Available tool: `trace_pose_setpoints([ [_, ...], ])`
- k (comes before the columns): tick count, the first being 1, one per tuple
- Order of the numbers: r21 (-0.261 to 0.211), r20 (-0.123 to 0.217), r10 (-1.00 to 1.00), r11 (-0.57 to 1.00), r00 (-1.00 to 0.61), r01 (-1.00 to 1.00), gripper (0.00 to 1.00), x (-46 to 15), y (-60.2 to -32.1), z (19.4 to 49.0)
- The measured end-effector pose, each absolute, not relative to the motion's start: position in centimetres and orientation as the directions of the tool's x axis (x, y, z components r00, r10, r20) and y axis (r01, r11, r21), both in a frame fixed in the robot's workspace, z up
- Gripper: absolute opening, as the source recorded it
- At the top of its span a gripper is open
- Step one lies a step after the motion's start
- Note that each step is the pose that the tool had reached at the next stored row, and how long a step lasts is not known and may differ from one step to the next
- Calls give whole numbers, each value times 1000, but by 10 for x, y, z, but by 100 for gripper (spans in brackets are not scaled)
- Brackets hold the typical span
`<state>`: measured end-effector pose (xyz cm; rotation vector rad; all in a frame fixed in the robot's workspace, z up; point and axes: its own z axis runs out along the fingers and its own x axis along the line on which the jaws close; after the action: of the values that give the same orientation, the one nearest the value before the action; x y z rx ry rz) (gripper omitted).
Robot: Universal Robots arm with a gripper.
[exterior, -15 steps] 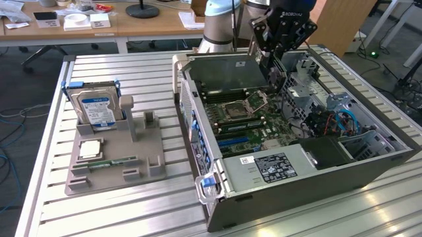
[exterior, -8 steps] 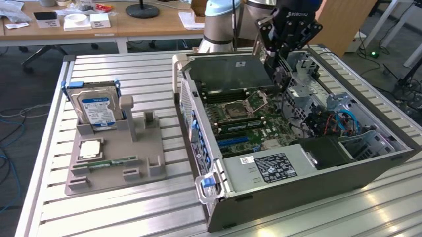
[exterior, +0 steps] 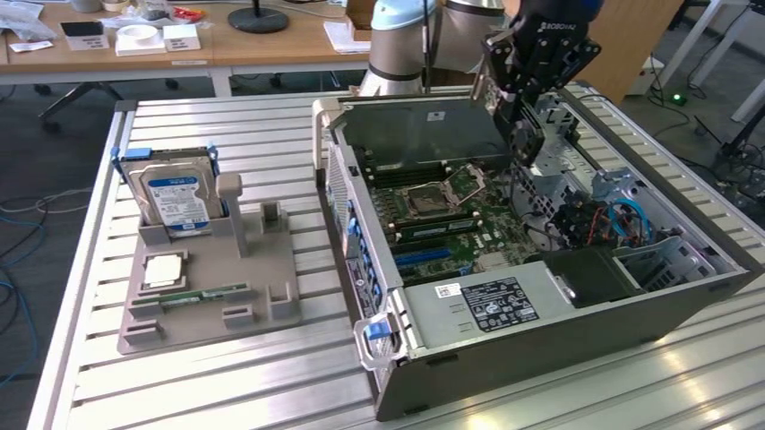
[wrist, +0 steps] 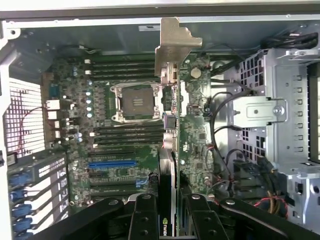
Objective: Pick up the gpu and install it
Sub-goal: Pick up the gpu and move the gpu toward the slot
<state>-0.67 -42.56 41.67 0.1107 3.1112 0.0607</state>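
We see one pincer (wrist: pixel 171 212) clamped on one gpu (wrist: pixel 172 55), held edge-on over one open computer case (exterior: pixel 574 340) on the table (exterior: pixel 239 385). One hard drive (exterior: pixel 177 199) stands apart.

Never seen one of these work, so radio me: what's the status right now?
Gripper shut on gpu. Card edge-down over motherboard in open case. Black cables close alongside.

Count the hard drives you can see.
1. The hard drive stands upright in the gray holder, to the exterior view's left of the case. More may be hidden in the case's bays.
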Motion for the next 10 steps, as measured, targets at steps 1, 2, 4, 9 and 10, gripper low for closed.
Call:
trace_pose_setpoints([
  [1, 40, -26, 71, 997, -997, 70, 26, -4, -426, 417],
  [2, 40, -26, 71, 997, -997, 70, 26, -1, -426, 417],
  [4, 40, -26, 72, 997, -997, 70, 26, 5, -426, 417],
  [9, 40, -26, 71, 997, -997, 70, 26, 16, -426, 416],
  [10, 40, -26, 71, 997, -997, 70, 26, 16, -426, 416],
])
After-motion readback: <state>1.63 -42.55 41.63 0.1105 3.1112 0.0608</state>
